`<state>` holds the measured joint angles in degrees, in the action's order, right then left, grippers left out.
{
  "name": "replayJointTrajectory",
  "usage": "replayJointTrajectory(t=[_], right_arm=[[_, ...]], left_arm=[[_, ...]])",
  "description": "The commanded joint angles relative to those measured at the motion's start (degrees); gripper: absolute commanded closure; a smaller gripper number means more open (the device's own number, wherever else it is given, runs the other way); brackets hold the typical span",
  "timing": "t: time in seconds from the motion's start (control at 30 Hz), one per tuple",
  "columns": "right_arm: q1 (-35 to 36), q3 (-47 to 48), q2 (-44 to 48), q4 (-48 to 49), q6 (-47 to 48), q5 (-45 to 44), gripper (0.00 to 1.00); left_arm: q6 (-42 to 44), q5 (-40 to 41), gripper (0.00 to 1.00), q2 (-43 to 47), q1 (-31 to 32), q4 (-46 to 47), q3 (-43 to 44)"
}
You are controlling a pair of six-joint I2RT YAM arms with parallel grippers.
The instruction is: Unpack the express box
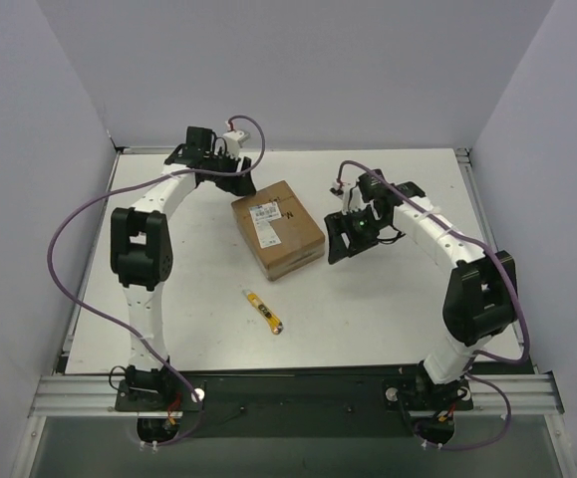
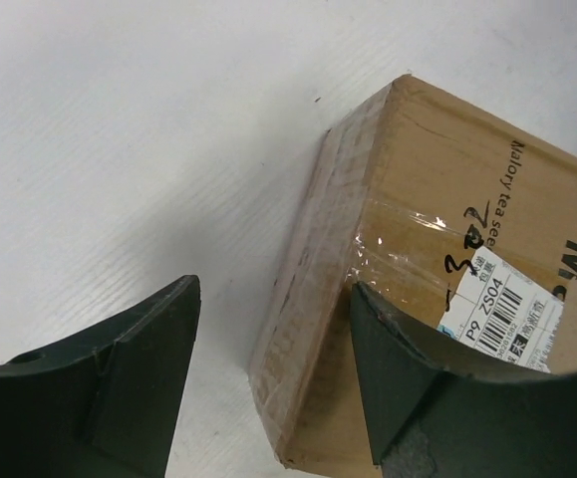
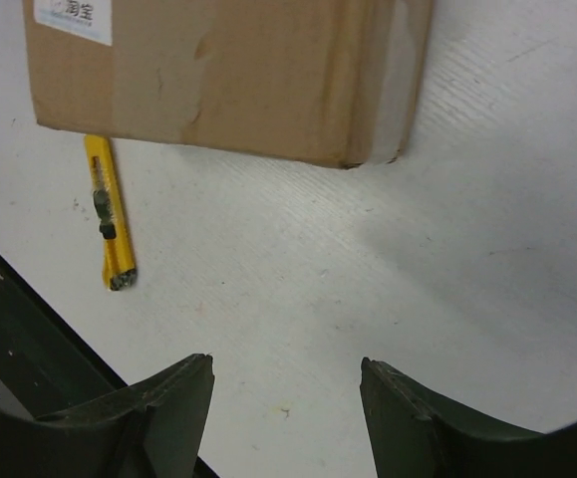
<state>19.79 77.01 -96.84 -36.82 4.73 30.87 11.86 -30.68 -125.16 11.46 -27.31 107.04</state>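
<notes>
The express box (image 1: 278, 228) is a brown cardboard carton, taped shut, with a white label on top, lying at the middle of the table. My left gripper (image 1: 234, 179) is open and empty at the box's far left corner. In the left wrist view (image 2: 275, 287) one finger (image 2: 437, 398) is over the box top (image 2: 437, 239) and the other is over bare table. My right gripper (image 1: 348, 244) is open and empty, just right of the box. In the right wrist view (image 3: 286, 361) it hangs over bare table, with the box (image 3: 228, 70) ahead of it.
A slim yellow-and-black utility knife (image 1: 264, 311) lies on the white table (image 1: 388, 309) in front of the box, and it also shows in the right wrist view (image 3: 109, 214). Grey walls stand close on the left, back and right.
</notes>
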Motion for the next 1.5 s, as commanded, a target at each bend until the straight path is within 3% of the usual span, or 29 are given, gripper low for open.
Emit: replayJointTrajectory(t=[0.0, 0.1, 0.3, 0.77, 1.07, 1.3, 1.47], right_arm=[[1.65, 0.07, 3.06, -1.06, 2.39, 1.30, 0.39], [1.65, 0.50, 2.36, -0.97, 2.82, -1.07, 0.39], [1.48, 0.69, 0.43, -0.62, 3.18, -2.92, 0.39], [1.57, 6.73, -9.15, 1.05, 2.39, -4.77, 0.41], [1.92, 13.60, -14.43, 2.27, 2.12, -8.72, 0.42], [1.92, 19.04, -18.99, 2.98, 2.91, -11.54, 0.42], [1.92, 20.72, -20.41, 2.89, 3.18, -12.76, 0.42]], left_arm=[[-3.06, -13.58, 0.34, -2.45, -3.54, -3.98, 2.82], [-4.38, -18.78, 0.37, -3.24, -4.34, -4.07, 1.77], [-10.88, -21.35, 0.37, -0.61, -4.52, 2.60, -3.59], [-9.31, -14.59, 0.40, 8.88, -2.76, 0.06, -17.56], [-15.89, -12.13, 0.40, 18.90, -0.13, 1.30, -30.92], [-15.55, -9.49, 0.38, 21.11, -0.13, -2.92, -30.32], [-16.16, -5.63, 0.47, 19.43, -0.04, -3.28, -29.26]])
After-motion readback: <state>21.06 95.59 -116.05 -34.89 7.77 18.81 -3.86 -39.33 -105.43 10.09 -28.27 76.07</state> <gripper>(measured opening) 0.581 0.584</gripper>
